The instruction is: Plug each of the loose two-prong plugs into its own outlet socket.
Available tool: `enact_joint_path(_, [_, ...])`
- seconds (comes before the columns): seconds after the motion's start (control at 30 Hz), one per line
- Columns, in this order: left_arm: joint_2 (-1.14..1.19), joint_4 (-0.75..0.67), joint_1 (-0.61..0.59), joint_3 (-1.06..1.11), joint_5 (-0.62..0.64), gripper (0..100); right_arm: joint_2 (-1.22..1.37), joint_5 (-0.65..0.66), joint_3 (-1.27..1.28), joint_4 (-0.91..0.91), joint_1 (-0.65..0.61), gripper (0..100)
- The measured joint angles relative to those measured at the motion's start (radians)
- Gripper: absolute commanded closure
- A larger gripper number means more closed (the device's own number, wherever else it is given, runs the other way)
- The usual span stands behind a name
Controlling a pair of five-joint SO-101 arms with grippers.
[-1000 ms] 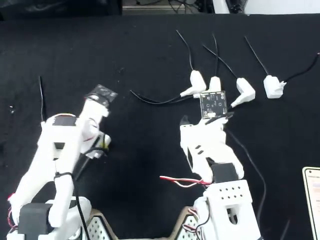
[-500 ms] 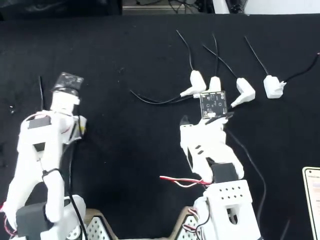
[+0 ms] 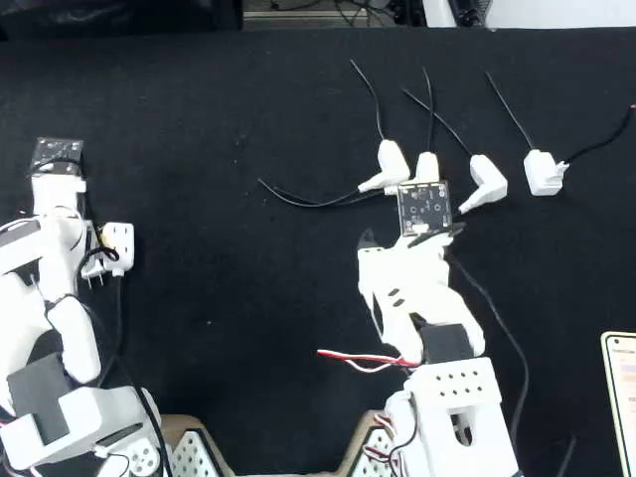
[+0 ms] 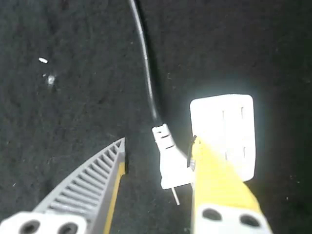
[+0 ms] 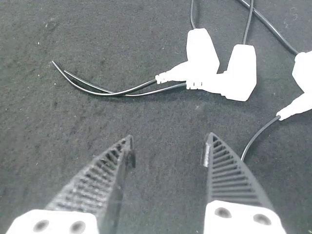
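A black cloth-covered table (image 3: 248, 99) carries everything. Close to its left edge, about halfway between front and back, lies a white rectangular outlet block (image 3: 117, 238) with narrow slots in its top face. Just beside the block lies a small white two-prong plug (image 4: 168, 163). A thin black cord (image 4: 146, 73) runs away from its ribbed neck, and one metal prong pokes out of the opposite end.

The left gripper (image 4: 158, 141) hangs over this spot with its claw part open. Its grey ribbed finger (image 4: 97, 180) stands clear of the plug on one side. Its yellow-faced finger (image 4: 219, 190) sits right against the plug on the other side, between plug and block. The plug lies in the gap and is not pinched.

The right gripper (image 5: 169, 139) is near the middle of the table, its claw part open and holding nothing, both ribbed fingers over bare cloth. Past its fingertips, toward the back edge, a white socket body (image 5: 202, 48) lies just beside a second white socket body (image 5: 241, 73). Each has a white plug neck joined to it and a thin black wire curving off toward the left edge.

Nearer the right edge lie a third white piece (image 3: 487, 179) and a fourth white piece (image 3: 543, 171), both trailing black cords. Whether anything is seated in them cannot be told. A white card (image 3: 621, 388) rests at the right edge near the front.
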Motion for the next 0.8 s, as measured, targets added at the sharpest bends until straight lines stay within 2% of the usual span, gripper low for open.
enact_joint_path(0.13, [-0.005,0.009,-0.002,-0.006,0.000,78,0.000,0.000,0.000,0.000,0.000,77.6])
enact_joint_path(0.3, [-0.092,0.186,0.031,-0.055,0.012,78,0.000,0.000,0.000,0.000,0.000,77.6])
enact_joint_path(0.43, [-0.132,0.292,0.109,-0.077,0.129,77,0.000,0.000,0.000,0.000,0.000,77.6])
enact_joint_path(0.63, [-0.072,0.267,0.144,-0.095,0.305,74,0.000,0.000,0.000,0.000,0.000,77.6])
enact_joint_path(0.8, [0.089,0.253,0.133,-0.166,0.348,75,0.000,0.000,0.000,0.000,0.000,77.6])
